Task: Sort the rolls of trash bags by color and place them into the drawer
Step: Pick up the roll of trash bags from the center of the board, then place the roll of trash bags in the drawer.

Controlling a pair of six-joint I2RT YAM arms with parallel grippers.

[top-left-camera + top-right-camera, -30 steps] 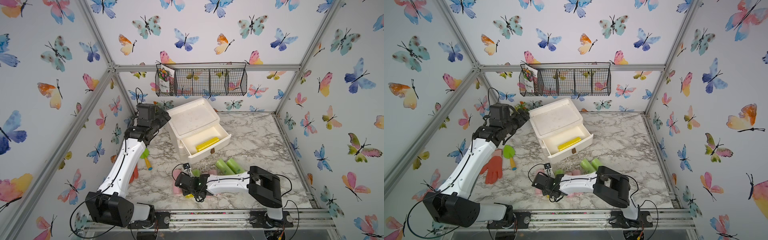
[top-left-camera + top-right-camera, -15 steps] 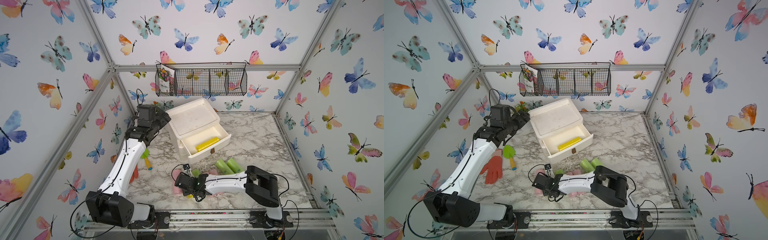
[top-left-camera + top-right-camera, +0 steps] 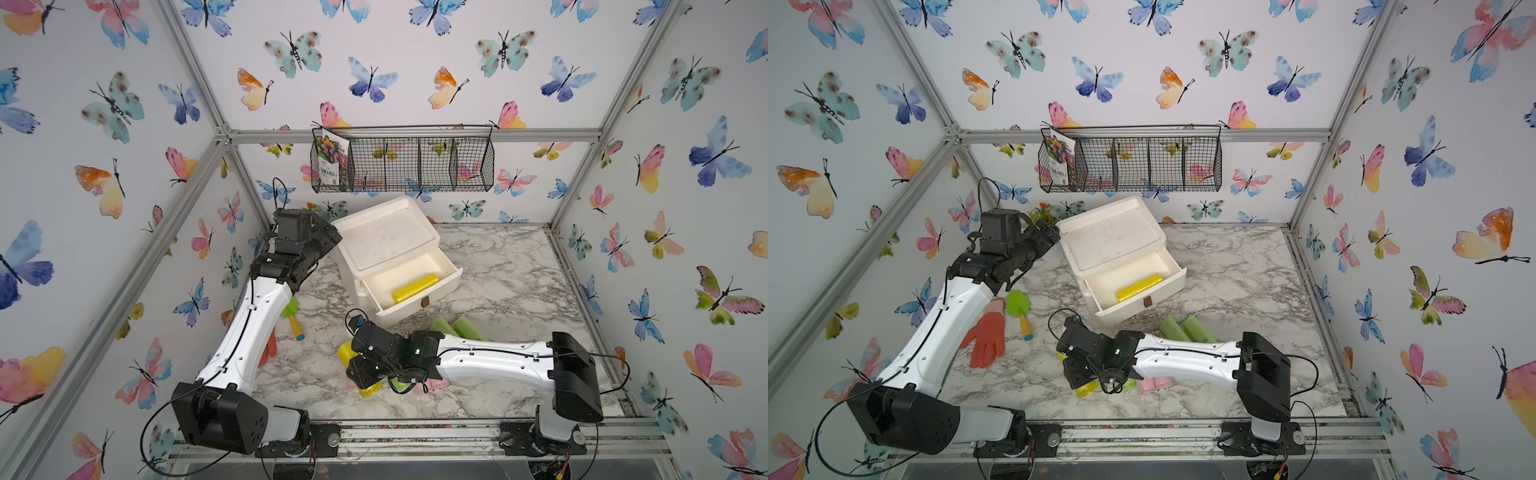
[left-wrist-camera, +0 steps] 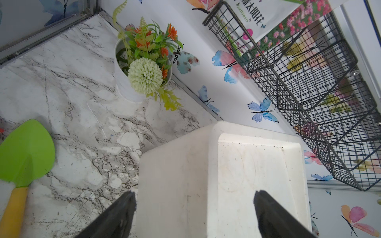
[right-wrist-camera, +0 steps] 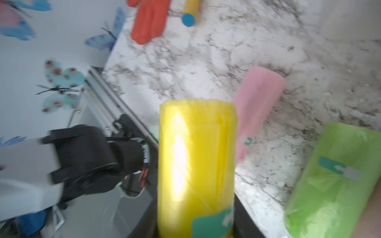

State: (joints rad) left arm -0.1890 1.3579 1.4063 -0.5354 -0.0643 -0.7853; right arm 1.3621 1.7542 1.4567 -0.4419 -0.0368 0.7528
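The right gripper [image 3: 368, 370] is clamped across the middle of a yellow roll [image 5: 195, 156], and in both top views the roll's ends stick out past the jaws. The wrist view is blurred, so I cannot tell whether the roll clears the marble tabletop [image 3: 498, 270]. Just beside the held roll a pink roll [image 5: 257, 107] lies flat. A little farther to the same side is a green roll [image 5: 334, 181] with its teal label up. More pink rolls [image 3: 1154, 384] peek out from under the right forearm. Alongside that forearm, behind the wrist, two green rolls [image 3: 457, 326] lie side by side. Well beyond the fingertips are an orange glove [image 5: 148, 22] and a green trowel [image 3: 1019, 309]. Farther off toward the back wall, the drawer [image 3: 446, 286] stands pulled out with a second yellow roll [image 3: 415, 287] inside, along its front wall.

The left gripper [image 4: 194, 195] has its jaws spread wide and holds nothing. It hangs over a corner of the white cabinet [image 4: 247, 175]. Beyond its fingertips stands a potted plant [image 4: 144, 72], and farther still a wire basket [image 3: 403, 166] hangs on the wall.
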